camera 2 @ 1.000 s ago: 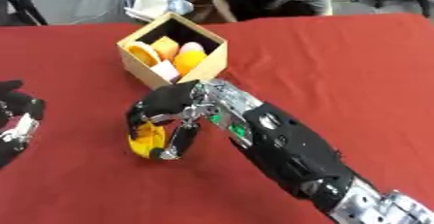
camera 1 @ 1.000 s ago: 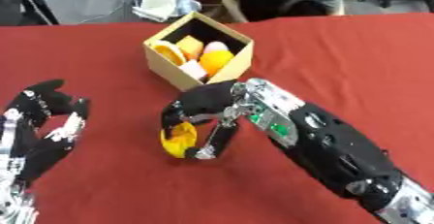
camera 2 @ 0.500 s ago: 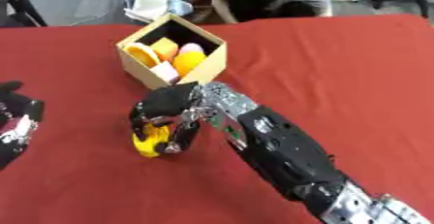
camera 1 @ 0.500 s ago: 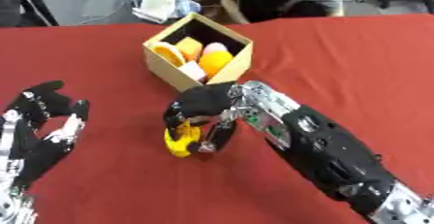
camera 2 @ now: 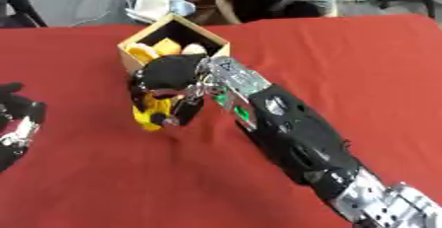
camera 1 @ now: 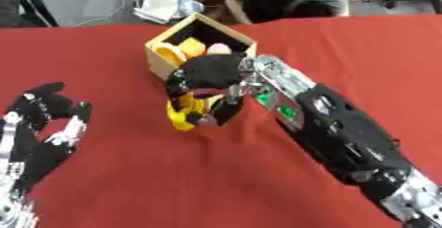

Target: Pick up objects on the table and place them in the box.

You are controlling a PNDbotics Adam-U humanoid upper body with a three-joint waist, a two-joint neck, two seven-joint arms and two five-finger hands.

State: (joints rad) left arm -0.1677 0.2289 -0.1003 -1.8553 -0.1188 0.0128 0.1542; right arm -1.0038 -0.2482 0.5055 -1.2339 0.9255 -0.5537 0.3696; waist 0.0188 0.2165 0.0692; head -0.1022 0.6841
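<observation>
Right hand [camera 1: 210,81] comes in along its long black arm from the lower right, its fingers curled down round a yellow object [camera 1: 186,112] and closed on it. That object (its shape is hard to make out under the fingers) sits just in front of the near corner of the wooden box [camera 1: 162,65], very close to the box wall; whether it rests on the red table or hangs just above it cannot be told.

Left hand [camera 1: 43,128] lies idle at the left edge, fingers spread and relaxed, holding nothing and well apart from the box. The left eye view shows the palm and most of the fingers; the right eye view catches only a strip of it at the edge.

Inside the box, orange and yellow pieces [camera 2: 154,50] show against the dark interior. Both eye views show about as much of the box opening, since the hand covers its near part in each, and in the left eye view the back of the hand hides the box's near right wall.
</observation>
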